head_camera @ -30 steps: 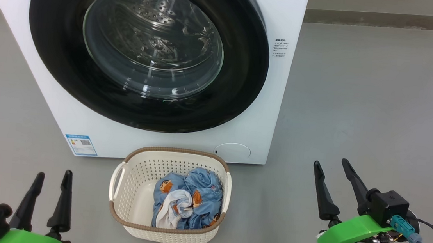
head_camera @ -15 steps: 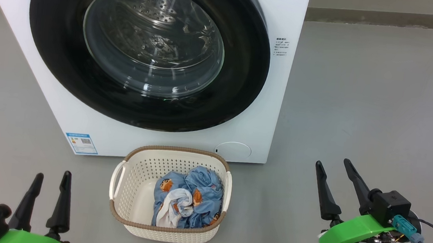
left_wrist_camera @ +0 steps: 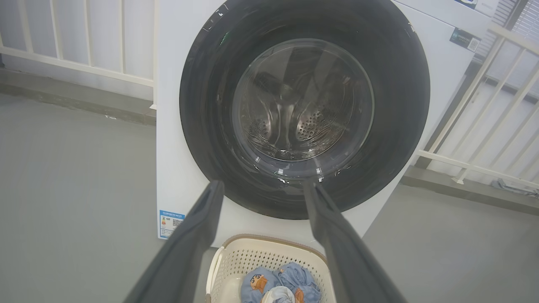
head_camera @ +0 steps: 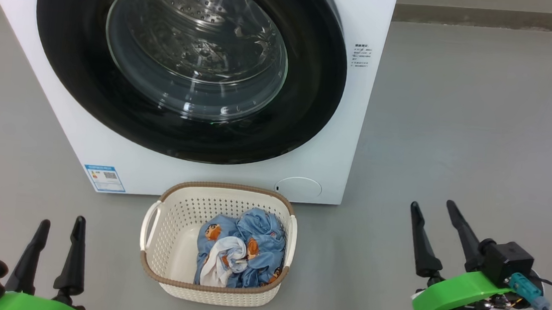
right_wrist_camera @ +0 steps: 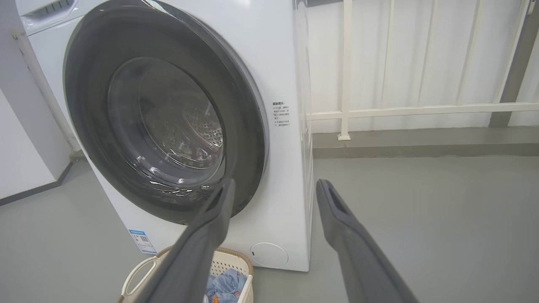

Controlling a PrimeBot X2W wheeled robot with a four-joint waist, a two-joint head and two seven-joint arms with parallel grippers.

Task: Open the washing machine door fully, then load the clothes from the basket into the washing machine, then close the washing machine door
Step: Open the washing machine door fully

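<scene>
The white washing machine (head_camera: 345, 131) stands ahead on the floor. Its round black-ringed door (head_camera: 310, 103) covers the drum, and in the right wrist view the door's (right_wrist_camera: 248, 147) right edge stands a little off the front. The cream basket (head_camera: 225, 187) sits on the floor just before the machine, with the blue printed and white clothes (head_camera: 252, 253) bundled inside. My left gripper (head_camera: 63, 221) is open, left of the basket and apart from it. My right gripper (head_camera: 432, 203) is open, well to the basket's right. Both grippers hold nothing.
Grey floor (head_camera: 484, 118) spreads wide to the machine's right and left. A white railing (right_wrist_camera: 345, 67) runs behind the machine against the wall. A blue sticker (head_camera: 104, 178) and a round white flap (head_camera: 298, 188) mark the machine's lower front.
The whole head view has shifted a little, so the camera moved. Both grippers stay open and empty. The basket, clothes and door stand as before.
</scene>
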